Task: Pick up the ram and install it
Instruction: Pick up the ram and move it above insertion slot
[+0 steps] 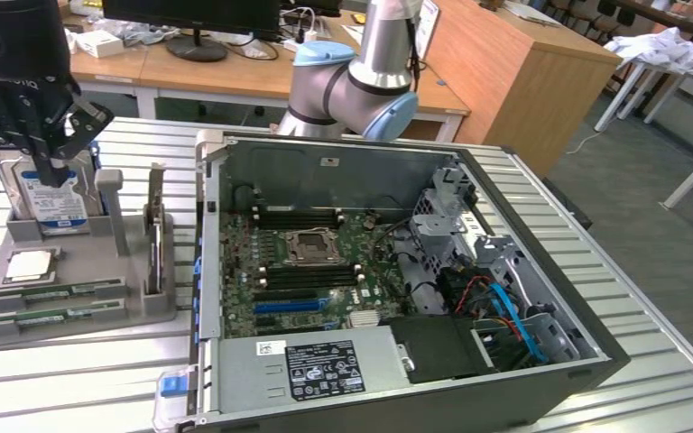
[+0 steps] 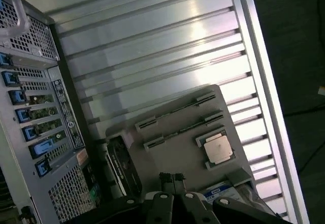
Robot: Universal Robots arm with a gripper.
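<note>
Holding: nothing that I can see. The gripper (image 1: pixel 53 167) hangs point-down with its fingertips drawn close together and no part between them.
Under the gripper: the hard drive (image 1: pixel 58 206) stands on edge in the grey tray (image 1: pixel 94 332), just below the fingertips. It is probably upright so it can be taken from above.
Between drive and ram: the processor (image 1: pixel 30 264) lies flat in its own recess.
Ram: the ram (image 1: pixel 58 291) sits in a groove of the tray beyond the processor from the gripper, clear of the fingers and not yet picked up. End clips seem to hold it steady for a pinch.
Second stick: the second stick (image 1: pixel 51 317) lies just beside the ram, farther from the gripper.
Card: an expansion card (image 1: pixel 154 236) stands upright on the tray's side nearest the case.
Computer case: the computer case (image 1: pixel 322 171) is well apart from the gripper and lies open-side up, so the motherboard (image 1: pixel 371 311) faces upward.
Memory slots: the memory slots (image 1: pixel 308 217) are long and black and look empty, which makes them the likely seat.
Stage: approach, by my reading.
</note>
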